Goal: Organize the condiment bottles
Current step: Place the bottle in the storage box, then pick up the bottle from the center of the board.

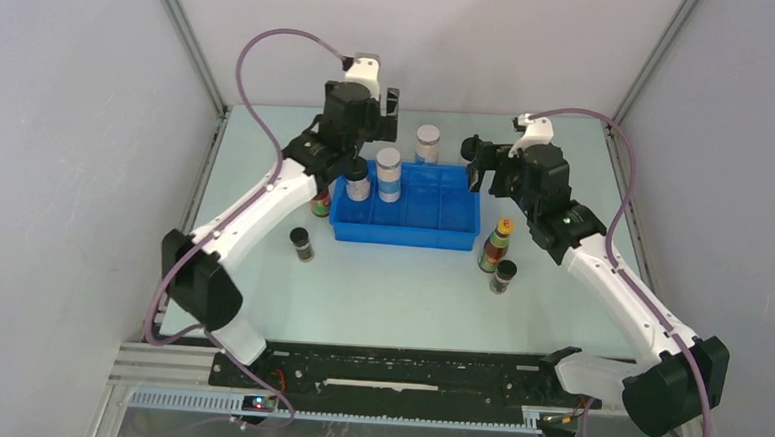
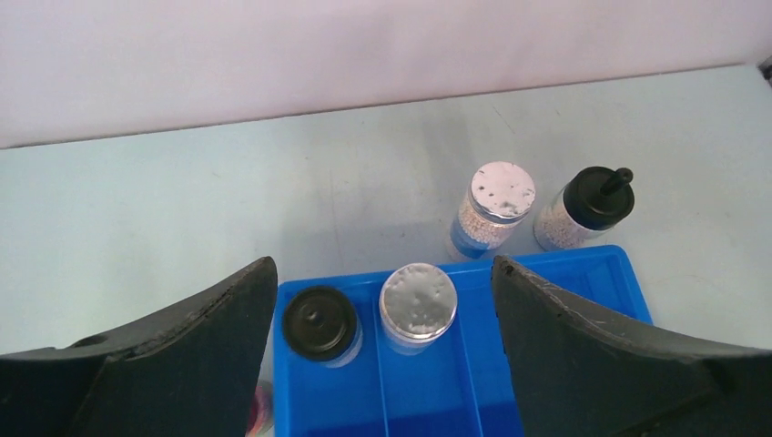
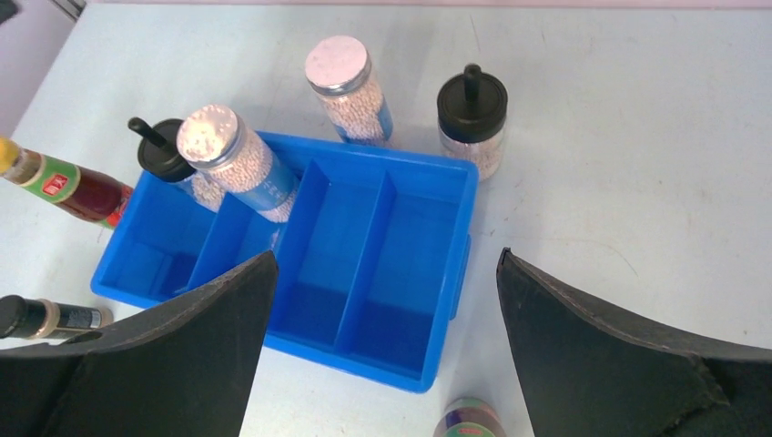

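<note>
Left claw (image 1: 358,163) is hanging over the left end of the blue tray (image 1: 432,239), and we are seeing its fingers (image 2: 182,364) spread wide apart with nothing gripped between them. Over the tray's right end the right claw (image 1: 478,166) is hovering, gaping just as wide and carrying nothing.

Below the left claw we are finding two of the condiment bottles standing upright inside the tray. A knob-capped bottle (image 1: 357,184) is sitting in the leftmost compartment, and a white-lidded bottle (image 1: 389,175) is sitting in the compartment next to it.

Behind the tray's far wall, a second white-lidded bottle (image 1: 428,143) is standing on the table (image 1: 389,299). A second knob-capped bottle (image 3: 472,109) is standing just beside it on its right; from overhead the right claw is partly hiding that one from us.

Off the tray's near right corner, a slim orange-capped bottle (image 1: 497,242) and a short dark bottle (image 1: 504,276) are standing just beside each other. On the left, another short dark bottle (image 1: 302,244) is standing near the tray's front corner. Another slim bottle (image 1: 320,204) is standing just beside the tray's left end, partly hidden under the left arm (image 1: 254,212).
</note>
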You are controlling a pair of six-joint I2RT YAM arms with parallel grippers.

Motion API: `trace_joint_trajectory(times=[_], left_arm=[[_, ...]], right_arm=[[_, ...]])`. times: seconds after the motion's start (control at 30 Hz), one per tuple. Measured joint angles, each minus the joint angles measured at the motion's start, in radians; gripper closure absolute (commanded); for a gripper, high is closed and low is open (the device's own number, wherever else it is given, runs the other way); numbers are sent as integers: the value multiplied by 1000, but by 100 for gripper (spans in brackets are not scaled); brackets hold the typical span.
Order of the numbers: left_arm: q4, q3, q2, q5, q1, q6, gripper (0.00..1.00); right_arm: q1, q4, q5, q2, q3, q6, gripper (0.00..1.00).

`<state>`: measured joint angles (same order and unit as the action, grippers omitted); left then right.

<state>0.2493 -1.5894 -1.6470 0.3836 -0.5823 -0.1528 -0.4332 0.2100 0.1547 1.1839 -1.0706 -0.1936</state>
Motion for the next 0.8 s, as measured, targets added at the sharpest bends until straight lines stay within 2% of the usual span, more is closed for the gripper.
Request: trace_joint_trajectory(times=[0.3, 0.8], left_arm=[[58, 137, 225, 105, 0, -35, 7], [88, 384, 369, 219, 5, -94, 7]], right_arm=[[0, -13, -49, 33, -39, 5, 0], [-21, 3, -121, 158, -144, 31, 0]])
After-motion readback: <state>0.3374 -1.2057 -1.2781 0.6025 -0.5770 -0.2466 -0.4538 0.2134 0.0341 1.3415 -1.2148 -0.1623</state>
